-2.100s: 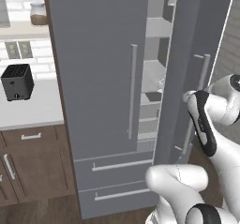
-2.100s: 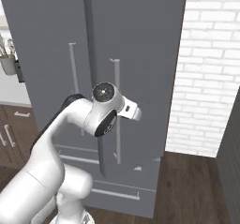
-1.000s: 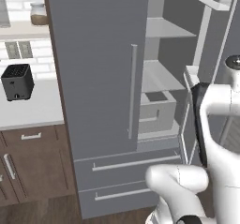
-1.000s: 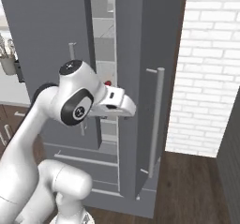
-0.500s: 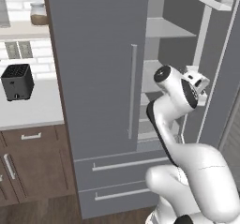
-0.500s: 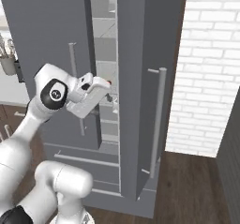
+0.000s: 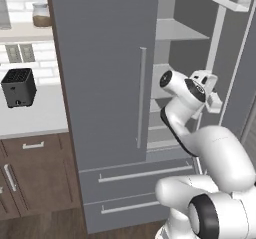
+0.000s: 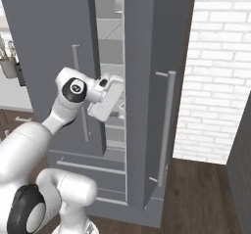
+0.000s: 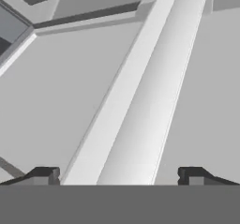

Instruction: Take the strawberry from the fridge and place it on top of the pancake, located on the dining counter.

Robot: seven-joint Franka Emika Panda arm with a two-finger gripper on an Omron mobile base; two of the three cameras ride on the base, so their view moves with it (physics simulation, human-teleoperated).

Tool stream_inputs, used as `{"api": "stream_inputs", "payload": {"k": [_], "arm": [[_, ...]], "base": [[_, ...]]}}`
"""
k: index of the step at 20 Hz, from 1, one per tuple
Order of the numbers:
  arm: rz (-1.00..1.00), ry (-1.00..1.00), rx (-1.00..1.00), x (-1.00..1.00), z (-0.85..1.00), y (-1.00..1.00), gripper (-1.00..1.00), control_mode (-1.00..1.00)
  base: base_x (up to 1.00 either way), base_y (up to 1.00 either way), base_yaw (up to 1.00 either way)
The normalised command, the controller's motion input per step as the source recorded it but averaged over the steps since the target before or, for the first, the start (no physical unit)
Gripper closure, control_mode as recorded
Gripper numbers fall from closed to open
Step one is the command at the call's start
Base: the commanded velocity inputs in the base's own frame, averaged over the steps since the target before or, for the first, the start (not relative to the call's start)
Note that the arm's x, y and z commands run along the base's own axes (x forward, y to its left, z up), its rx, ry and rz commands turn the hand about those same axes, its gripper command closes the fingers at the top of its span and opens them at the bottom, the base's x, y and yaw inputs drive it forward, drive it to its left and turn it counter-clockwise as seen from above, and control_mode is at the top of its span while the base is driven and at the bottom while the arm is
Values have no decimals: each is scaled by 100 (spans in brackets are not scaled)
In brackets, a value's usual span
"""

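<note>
The fridge (image 7: 105,108) fills the middle of the left base view, its left door shut with a long silver handle (image 7: 141,97) down the centre of the frame. Its right door (image 8: 149,91) is swung open, seen edge-on in the centre of the right base view with its own bar handle (image 8: 165,128) to the right of centre. Pale grey shelves (image 7: 177,30) show in the open gap at upper centre-right of the left base view. Two lower drawers (image 7: 135,175) sit along the bottom centre of that view.

The white arm reaches into the opening. The gripper (image 9: 119,175) has its fingers spread wide apart and grips nothing; the two dark fingertips (image 9: 44,175) sit at the bottom left and bottom right of the hand view. Between them runs a pale rounded bar (image 9: 150,92) going diagonally to the upper right of that frame, on flat grey fridge surface. In the right base view the hand is at centre-left, right at the gap between the doors.

The strawberry: cannot tell where it is, no red fruit can be made out on the shelves.

Left of the fridge, a black toaster (image 7: 19,87) stands on a white worktop (image 7: 35,118) at mid-left, with brown cabinets (image 7: 35,175) below it at lower left. A white brick wall (image 8: 215,71) takes the right side of the right base view.
</note>
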Motion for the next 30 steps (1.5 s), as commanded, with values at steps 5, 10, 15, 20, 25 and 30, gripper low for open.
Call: {"api": "stream_inputs", "payload": {"k": [5,10,15,20,25,30], "arm": [[-3,17,-1,0,0,-66,-100,-100],[-3,15,0,0,0,-67,-100,-100],[1,-3,0,-5,3,-4,-100,-100],[9,-1,1,-13,28,43,-100,-100],[-1,-16,11,-7,11,98,-100,-100],[-23,-32,65,21,-13,78,-100,-100]], "base": [[0,0,0],[0,0,0],[0,0,0],[0,0,0],[0,0,0],[0,0,0]]}}
